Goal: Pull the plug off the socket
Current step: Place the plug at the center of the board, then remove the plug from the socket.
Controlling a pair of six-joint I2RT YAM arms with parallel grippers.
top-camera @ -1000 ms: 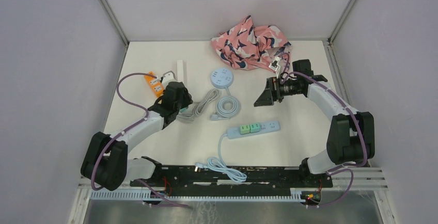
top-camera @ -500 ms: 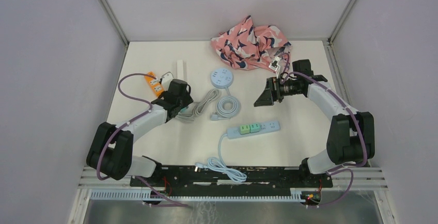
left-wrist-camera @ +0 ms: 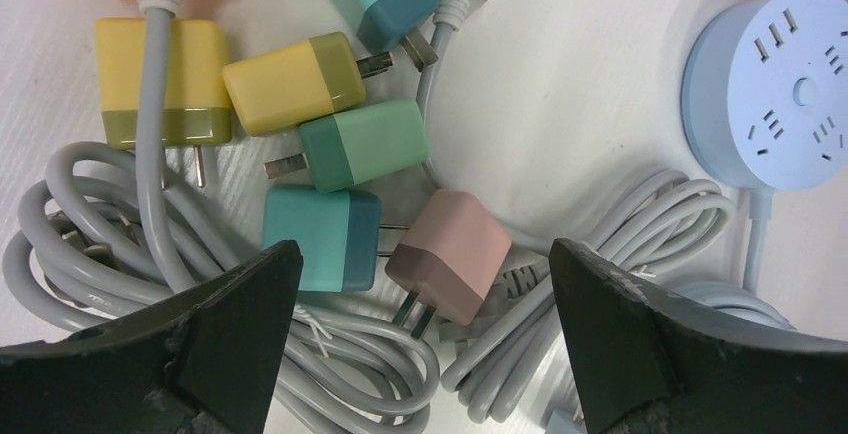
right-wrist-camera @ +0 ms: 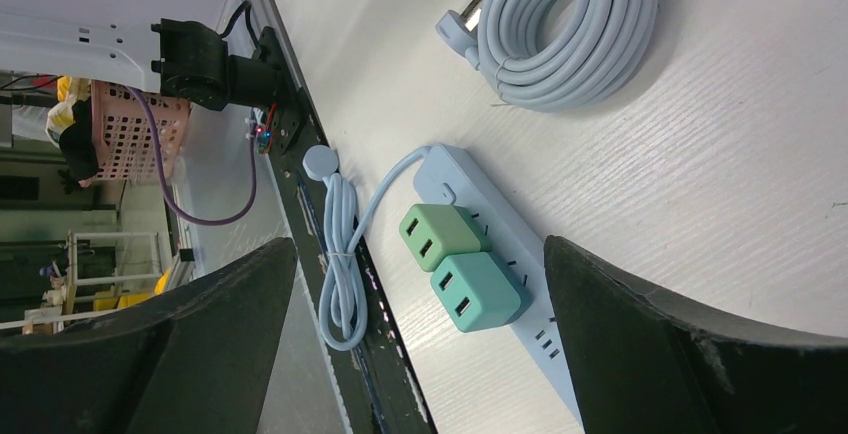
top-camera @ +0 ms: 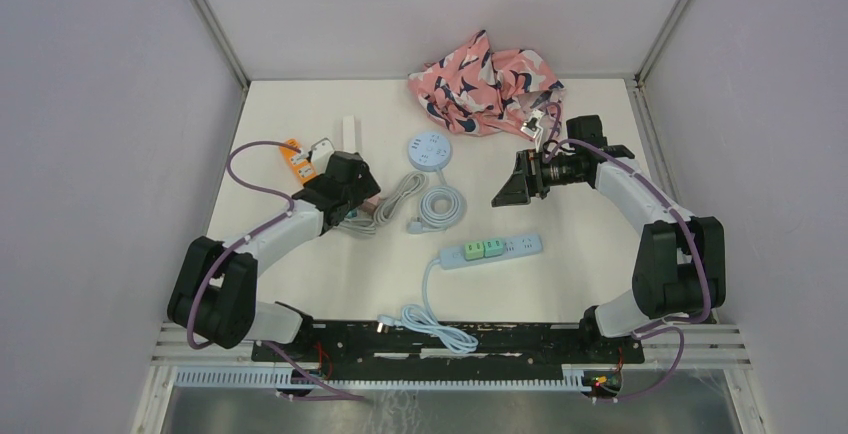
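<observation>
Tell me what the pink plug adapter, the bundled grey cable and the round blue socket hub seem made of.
Pink cube-shaped plug adapter: likely moulded plastic, matte, evenly shaded; its prongs look like bare metal.
Bundled grey cable: probably rubbery PVC sheath, smooth, faint sheen, bending in loops.
Round pale-blue socket hub: hard plastic, satin finish, crisp slot edges.

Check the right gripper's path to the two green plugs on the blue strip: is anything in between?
Nothing visible. The right gripper hangs open above the power strip, and its wrist view shows the light green plug and teal plug in the gap between its fingers. The coiled cable lies off to one side.
</observation>
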